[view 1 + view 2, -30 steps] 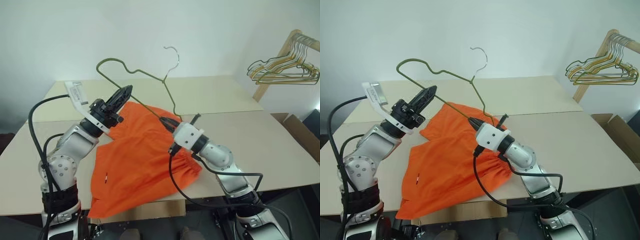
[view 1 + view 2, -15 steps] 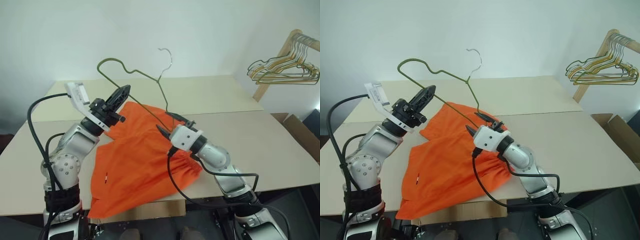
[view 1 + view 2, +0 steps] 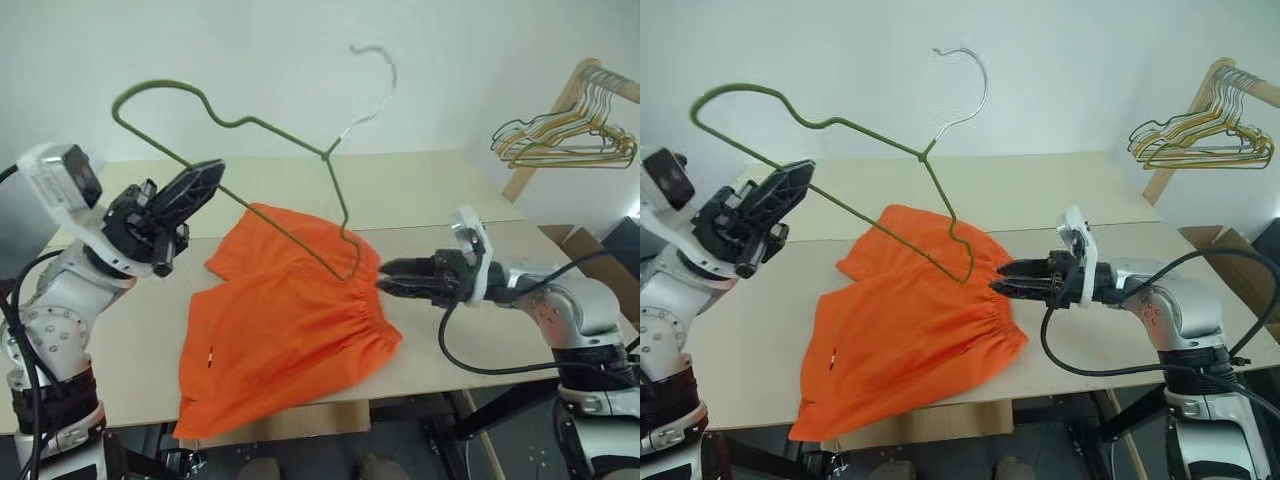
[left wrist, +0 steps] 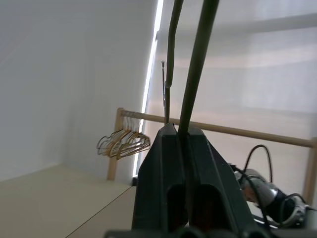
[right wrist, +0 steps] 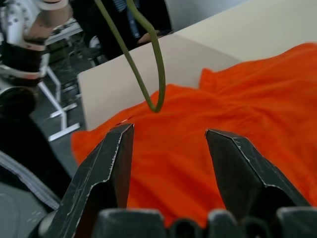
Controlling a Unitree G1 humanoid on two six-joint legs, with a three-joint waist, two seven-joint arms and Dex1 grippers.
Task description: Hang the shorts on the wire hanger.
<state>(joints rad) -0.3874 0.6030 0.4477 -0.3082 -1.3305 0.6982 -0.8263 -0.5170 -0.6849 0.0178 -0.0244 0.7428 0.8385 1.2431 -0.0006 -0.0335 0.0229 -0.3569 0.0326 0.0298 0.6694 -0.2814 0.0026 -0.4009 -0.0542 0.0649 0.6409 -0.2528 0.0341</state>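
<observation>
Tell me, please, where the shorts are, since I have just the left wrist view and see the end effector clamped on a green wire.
Observer: The shorts lie spread on the table, not on the wire hanger, which the left end effector holds up above them.
Operator: Thank you. Is the right end effector holding anything?
Observer: No. The right end effector is open and empty, pointing at the waistband edge of the shorts.
Operator: And how close is the hanger to the fabric?
Observer: Its lower corner hangs right by that waistband edge. I cannot tell whether it touches.
</observation>
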